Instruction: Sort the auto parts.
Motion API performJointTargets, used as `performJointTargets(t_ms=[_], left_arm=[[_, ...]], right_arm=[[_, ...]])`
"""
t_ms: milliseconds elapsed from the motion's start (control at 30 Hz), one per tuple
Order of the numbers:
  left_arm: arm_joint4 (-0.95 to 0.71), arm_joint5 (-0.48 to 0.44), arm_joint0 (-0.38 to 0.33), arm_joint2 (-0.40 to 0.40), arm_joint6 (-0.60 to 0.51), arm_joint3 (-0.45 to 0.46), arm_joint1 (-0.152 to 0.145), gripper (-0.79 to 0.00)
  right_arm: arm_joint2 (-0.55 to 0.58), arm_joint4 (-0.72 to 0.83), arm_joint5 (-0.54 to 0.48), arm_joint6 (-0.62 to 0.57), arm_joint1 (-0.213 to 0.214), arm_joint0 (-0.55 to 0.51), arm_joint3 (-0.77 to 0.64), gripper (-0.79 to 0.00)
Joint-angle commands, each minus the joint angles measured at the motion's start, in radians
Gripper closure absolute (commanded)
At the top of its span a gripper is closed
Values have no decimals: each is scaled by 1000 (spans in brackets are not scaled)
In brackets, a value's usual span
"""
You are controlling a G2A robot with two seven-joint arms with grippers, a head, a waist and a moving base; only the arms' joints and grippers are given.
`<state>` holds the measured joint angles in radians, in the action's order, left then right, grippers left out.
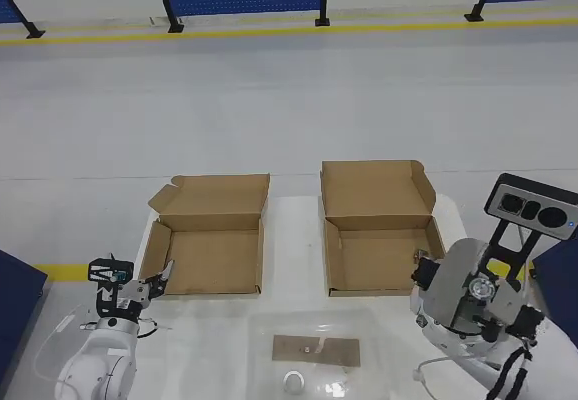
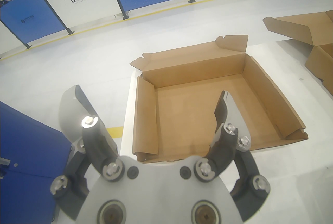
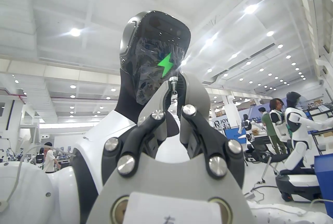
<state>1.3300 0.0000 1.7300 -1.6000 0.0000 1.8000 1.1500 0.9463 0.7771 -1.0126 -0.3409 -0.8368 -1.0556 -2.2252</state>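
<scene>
Two open cardboard boxes sit on the white table [image 1: 289, 215], lids folded back on the far side. The right box [image 1: 379, 262] is the landmark here. The left box [image 1: 209, 262] stands beside it on the robot's left, with a strip of table between them; the left box shows a bare floor, while a small metal part lies in the right box near its right side.

The right gripper [image 3: 173, 80] is raised beside the right box's near right corner and points upward toward the ceiling. Its fingers are pressed together on a small metal part [image 3: 173, 85]. The part is a short cylinder, and its long axis runs in line with the fingers. One end points up and out between the tips; the other is hidden between the pads.

The left gripper [image 2: 150, 92] is well apart from the right box, past the left box's near left corner. It aims toward that box with its jaws spread wide and nothing between them.

Nearer the robot than the right box, toward the left-box side, lies a clear bin [image 1: 259, 330] holding a brown strip [image 1: 316, 350] and a white round piece [image 1: 294, 380].
</scene>
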Motion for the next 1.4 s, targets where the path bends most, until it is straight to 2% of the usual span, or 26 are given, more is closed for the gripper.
performJointTargets(t_ms=[0, 133, 367, 667, 800, 1200, 1300, 1367], left_arm=[[0, 0, 0, 0, 0, 0, 0, -785], [0, 0, 0, 0, 0, 0, 0, -785], [0, 0, 0, 0, 0, 0, 0, -785], [0, 0, 0, 0, 0, 0, 0, -785], [0, 0, 0, 0, 0, 0, 0, -785], [0, 0, 0, 0, 0, 0, 0, -785], [0, 0, 0, 0, 0, 0, 0, -785], [0, 0, 0, 0, 0, 0, 0, -785]], right_arm=[[1, 29, 0, -9, -8, -3, -7, 0], [1, 86, 0, -47, -24, -7, -10, 0], [1, 86, 0, -47, -24, -7, -10, 0], [75, -68, 164, -32, -34, -57, -20, 0], [97, -108, 205, -36, -39, -78, -35, 0], [84, 38, 101, -34, -75, -99, -57, 0], [84, 62, 95, -50, -83, -96, -52, 0], [100, 28, 126, -79, -85, -90, -38, 0]])
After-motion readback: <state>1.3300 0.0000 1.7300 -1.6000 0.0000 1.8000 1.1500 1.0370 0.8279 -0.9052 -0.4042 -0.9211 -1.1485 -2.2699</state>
